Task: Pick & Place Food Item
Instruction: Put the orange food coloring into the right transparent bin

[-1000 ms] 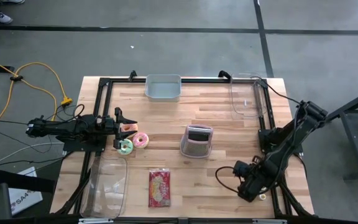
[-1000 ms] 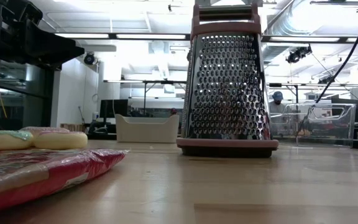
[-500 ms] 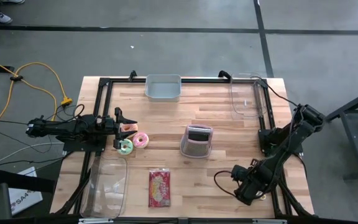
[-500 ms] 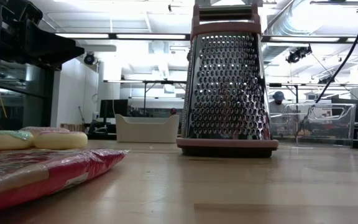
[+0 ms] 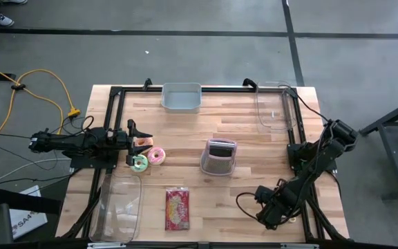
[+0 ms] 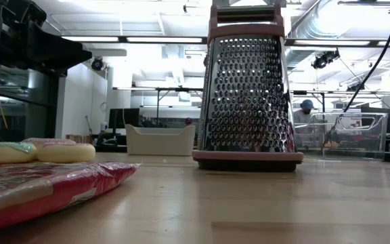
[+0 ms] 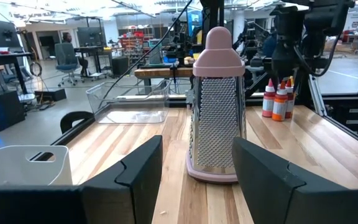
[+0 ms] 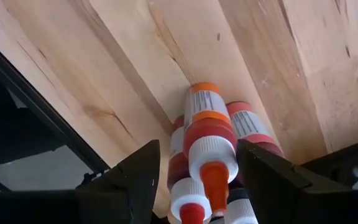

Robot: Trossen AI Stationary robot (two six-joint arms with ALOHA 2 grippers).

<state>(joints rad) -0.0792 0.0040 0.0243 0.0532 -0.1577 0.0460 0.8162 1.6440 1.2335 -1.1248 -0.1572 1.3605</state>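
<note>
Three red sauce bottles (image 8: 209, 149) with white caps and orange nozzles stand upright together at the table's near right corner, also visible in the left wrist view (image 7: 278, 99). My right gripper (image 8: 197, 180) (image 5: 271, 209) points down over them, open, a finger on either side of the cluster and apart from it. Three frosted donuts (image 5: 150, 158) and a red snack packet (image 5: 178, 209) lie on the left half of the table. My left gripper (image 5: 140, 144) (image 7: 197, 180) waits at the left edge, level and open, with nothing between its fingers.
A pink-rimmed box grater (image 5: 218, 158) (image 6: 248, 88) stands mid-table. A grey bin (image 5: 181, 97) sits at the far edge, a clear container (image 5: 275, 107) at the far right and another (image 5: 119, 207) at the near left. A black frame (image 5: 299, 138) runs along the table's edges.
My right gripper has sunk toward the sauce bottles and shifted slightly toward the table's near edge, its fingers staying open.
</note>
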